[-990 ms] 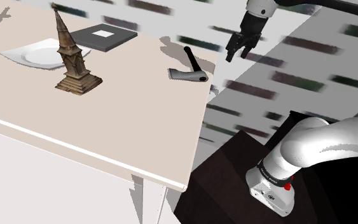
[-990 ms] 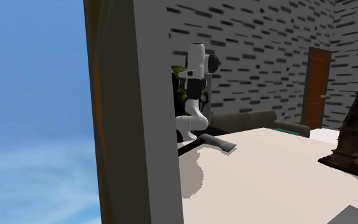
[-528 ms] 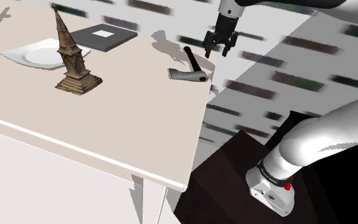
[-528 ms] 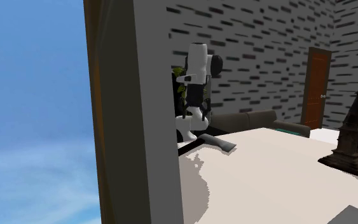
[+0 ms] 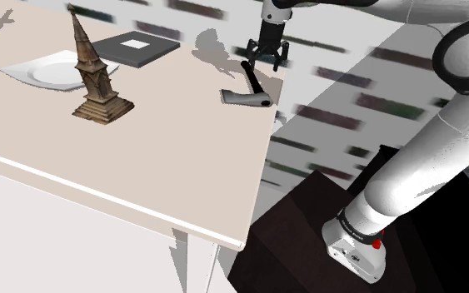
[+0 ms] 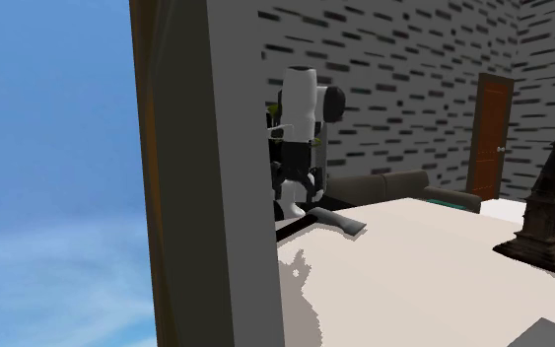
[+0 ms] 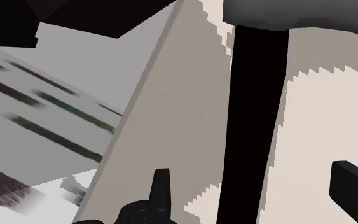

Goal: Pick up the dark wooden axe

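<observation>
Claw [image 5: 266, 60]: fingers spread wide, pinching nothing. In the shoulder view it points down over the far end of the axe [image 5: 253, 85]. I cannot tell from that view whether the fingertips reach the table [image 5: 141, 158].

Axe: lies flat on the pale table, close to the table's edge at the shoulder view's right, toward the far corner. The handle is black and the head grey. The head sits at the near end, turned toward the shoulder view's left, and the handle runs away toward the far side.

Wrist view: the axe [image 7: 254, 114] passes lengthwise between my two fingers [image 7: 161, 188]. There is a gap of table on each side of the handle, and neither finger touches it. The grey head lies at the end of the handle away from the claw. The table's edge runs alongside the handle, with striped floor beyond it.

Other items on the table, shoulder view:
- A brown tower figure [image 5: 95, 75] stands upright, well apart from the axe at the shoulder view's left.
- A white plate [image 5: 45, 71] lies just behind the figure.
- A dark flat slab [image 5: 120, 52] with a white square on it lies farther back.

My stand [image 5: 307, 216] is at the shoulder view's lower right.

Second exterior view: the axe [image 6: 342, 222] lies at the table's far end. My white arm [image 6: 303, 108] stands upright just behind it, partly hidden by a broad grey wall [image 6: 206, 197]. The tower figure [image 6: 546, 217] is at the right. A brown door [image 6: 492, 133] shows in the brick-patterned wall beyond.
</observation>
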